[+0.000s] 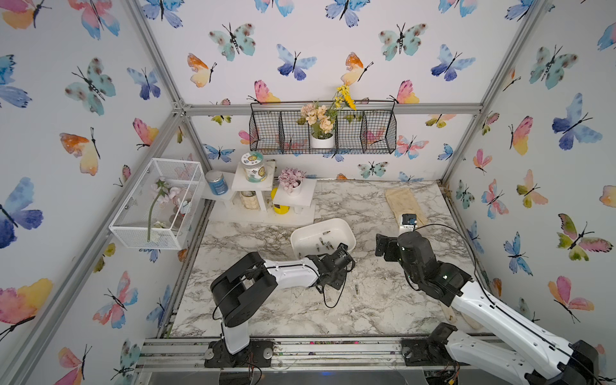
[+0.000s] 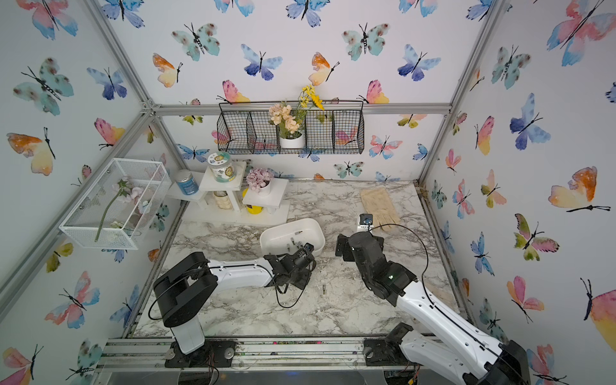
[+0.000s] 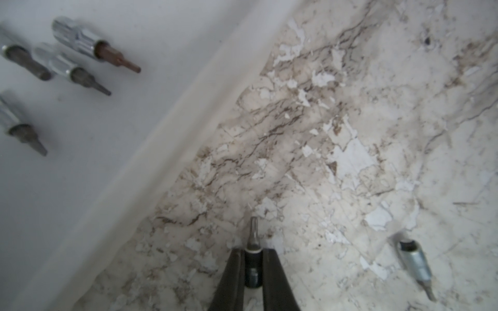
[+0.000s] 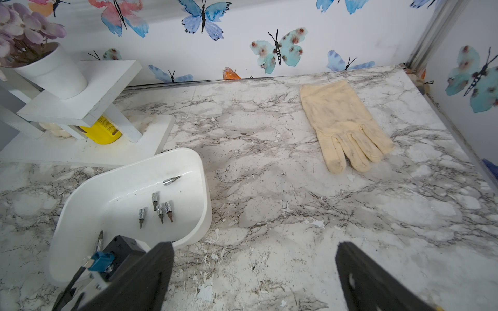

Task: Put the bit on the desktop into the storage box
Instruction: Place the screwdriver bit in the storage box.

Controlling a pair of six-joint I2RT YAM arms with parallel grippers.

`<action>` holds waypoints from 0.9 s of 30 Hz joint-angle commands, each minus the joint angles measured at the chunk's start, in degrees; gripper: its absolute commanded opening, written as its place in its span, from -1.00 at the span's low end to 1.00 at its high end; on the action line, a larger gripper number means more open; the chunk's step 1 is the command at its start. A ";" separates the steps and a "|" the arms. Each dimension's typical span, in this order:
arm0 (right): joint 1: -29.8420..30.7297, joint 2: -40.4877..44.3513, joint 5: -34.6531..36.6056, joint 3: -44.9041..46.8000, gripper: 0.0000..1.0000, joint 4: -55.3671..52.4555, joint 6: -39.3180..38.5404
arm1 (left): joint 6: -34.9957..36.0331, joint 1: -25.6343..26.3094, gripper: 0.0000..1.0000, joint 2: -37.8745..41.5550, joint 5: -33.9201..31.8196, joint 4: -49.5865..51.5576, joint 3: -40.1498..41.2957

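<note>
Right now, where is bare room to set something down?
Free desktop: between the storage box and the glove, and along the front edge between the arms. Crowded: the white stand behind the box; a loose bit near the left end effector.

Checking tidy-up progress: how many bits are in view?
8. Six bits lie in the storage box, one held bit is clamped in the left gripper, one loose bit lies on the desktop. The left arm may hide more.
</note>
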State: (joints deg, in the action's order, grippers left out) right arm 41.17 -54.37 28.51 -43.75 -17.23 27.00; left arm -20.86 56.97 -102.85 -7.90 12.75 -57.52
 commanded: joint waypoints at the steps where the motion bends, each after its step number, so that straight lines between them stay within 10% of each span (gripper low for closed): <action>1: -0.39 0.87 0.58 1.03 0.99 -0.43 0.62 | -0.31 0.07 -0.83 2.88 0.86 2.79 -0.13; 17: -0.39 0.98 -2.46 2.69 0.98 -2.10 1.60 | -0.67 -0.40 -0.85 15.40 -3.33 8.95 -4.92; 27: -0.39 -1.42 -11.57 3.76 0.98 -2.78 0.54 | 0.80 -9.31 -0.83 15.63 -3.63 9.76 -6.64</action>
State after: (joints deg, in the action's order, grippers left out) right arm 41.06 -55.00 21.32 -40.86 -18.44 27.83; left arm -20.91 50.11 -87.57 -9.74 21.02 -63.44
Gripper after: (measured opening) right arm 0.992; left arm 0.129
